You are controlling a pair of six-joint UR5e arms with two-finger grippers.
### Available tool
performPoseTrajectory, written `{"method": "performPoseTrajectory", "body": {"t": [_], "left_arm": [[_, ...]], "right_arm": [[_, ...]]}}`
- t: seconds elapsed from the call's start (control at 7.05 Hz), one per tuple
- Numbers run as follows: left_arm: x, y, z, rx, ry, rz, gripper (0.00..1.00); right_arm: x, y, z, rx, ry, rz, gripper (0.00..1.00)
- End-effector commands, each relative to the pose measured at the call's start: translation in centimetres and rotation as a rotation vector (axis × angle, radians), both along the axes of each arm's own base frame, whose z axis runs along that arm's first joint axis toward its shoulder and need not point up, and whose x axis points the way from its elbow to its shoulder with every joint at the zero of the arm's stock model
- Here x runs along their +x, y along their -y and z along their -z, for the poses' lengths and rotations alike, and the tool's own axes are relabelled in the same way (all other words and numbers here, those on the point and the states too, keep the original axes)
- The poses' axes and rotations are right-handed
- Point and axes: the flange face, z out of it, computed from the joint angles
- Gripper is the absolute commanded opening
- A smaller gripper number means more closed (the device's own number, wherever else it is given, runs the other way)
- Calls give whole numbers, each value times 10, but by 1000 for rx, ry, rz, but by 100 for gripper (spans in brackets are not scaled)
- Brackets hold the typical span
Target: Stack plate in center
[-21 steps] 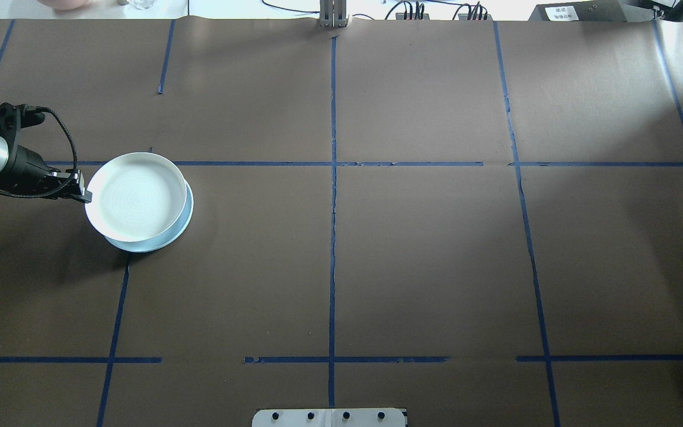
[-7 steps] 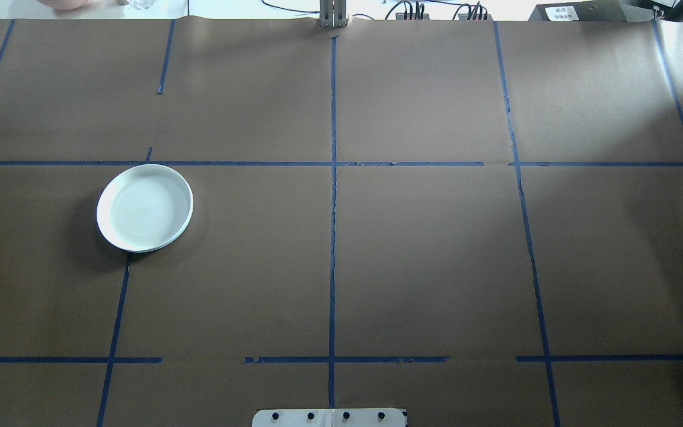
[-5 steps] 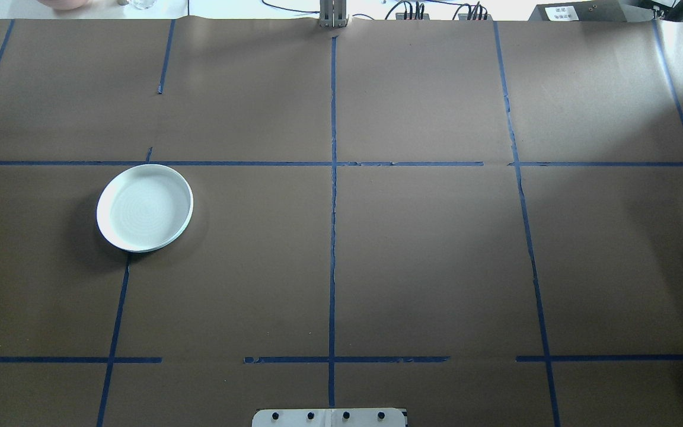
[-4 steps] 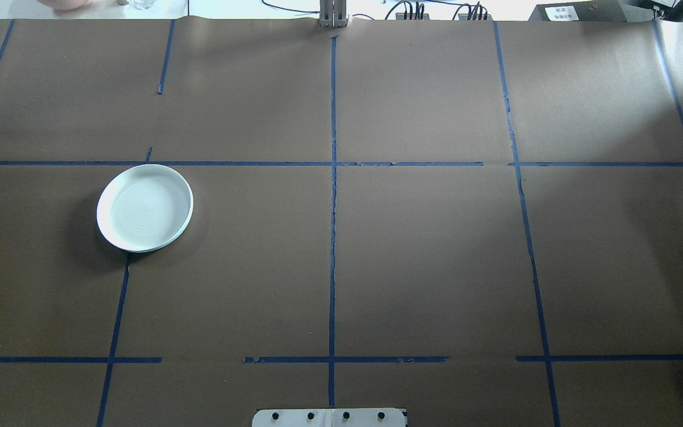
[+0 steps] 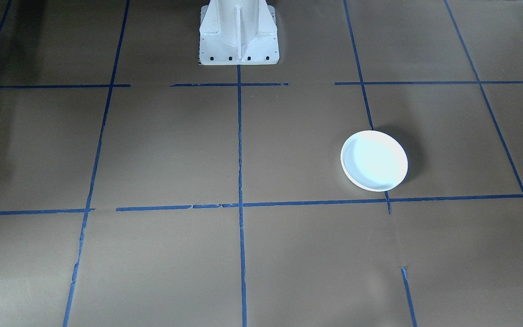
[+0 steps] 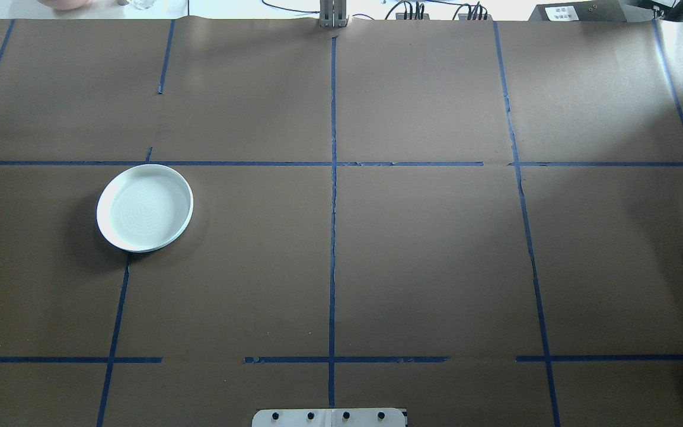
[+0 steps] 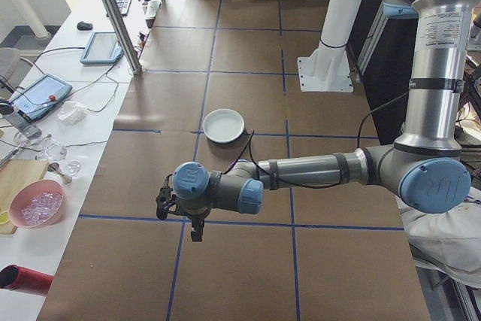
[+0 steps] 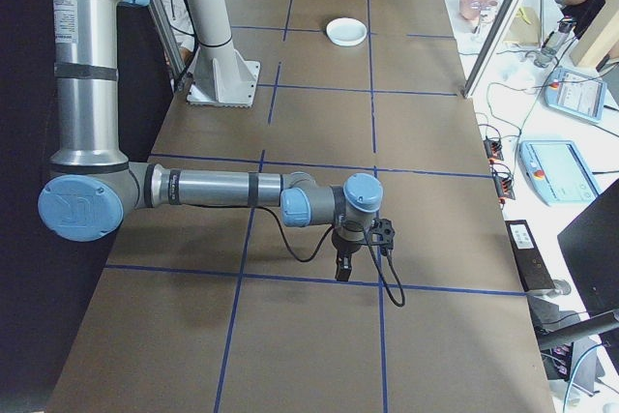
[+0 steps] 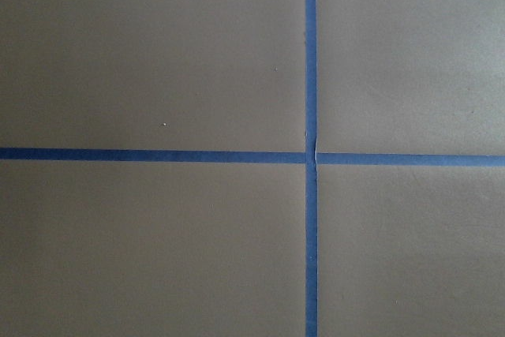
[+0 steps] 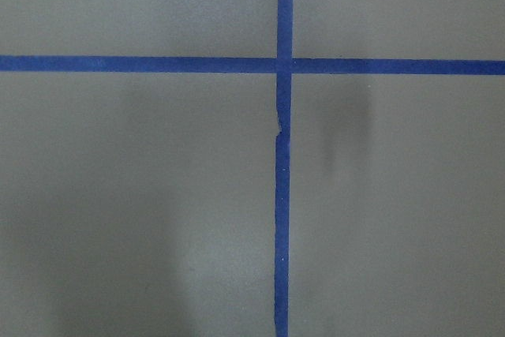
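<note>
The plate stack rests on my bench on my left side, beside a blue tape line, the pale ringed plate uppermost. My left gripper and right gripper hang above tape crossings, well apart from the stack; whether either is wide or narrow, I cannot tell

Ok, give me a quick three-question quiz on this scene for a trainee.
1. True or false: the left end effector is gripping the plates.
2. In the overhead view, the plates sit: A) in the left half, B) in the right half, C) on the middle line.
3. Fill in: the tape lines are ___ in colour.
Key: 1 false; 2 A; 3 blue.
</note>
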Motion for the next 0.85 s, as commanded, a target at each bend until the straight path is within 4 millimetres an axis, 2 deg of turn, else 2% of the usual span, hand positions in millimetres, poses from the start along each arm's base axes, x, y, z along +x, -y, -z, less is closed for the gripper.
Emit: {"method": "performPoseTrajectory", "body": {"t": [0.0,0.14,0.28,0.43,0.57,0.71], "left_arm": [[-1,3,30,-30,0,1,100],[-3,9,52,-38,21,2,100],[-10,7,67,-4,30,17,100],[-11,6,73,12,31,12,100],[-19,-2,60,105,49,-81,100],[-26,-5,54,133,53,-104,100]], "right_arm": [[0,0,0,0,0,0,100],[0,0,0,0,0,0,100],[0,0,0,0,0,0,100],[0,0,0,0,0,0,100],[0,0,0,0,0,0,100],[0,0,0,0,0,0,100]]}}
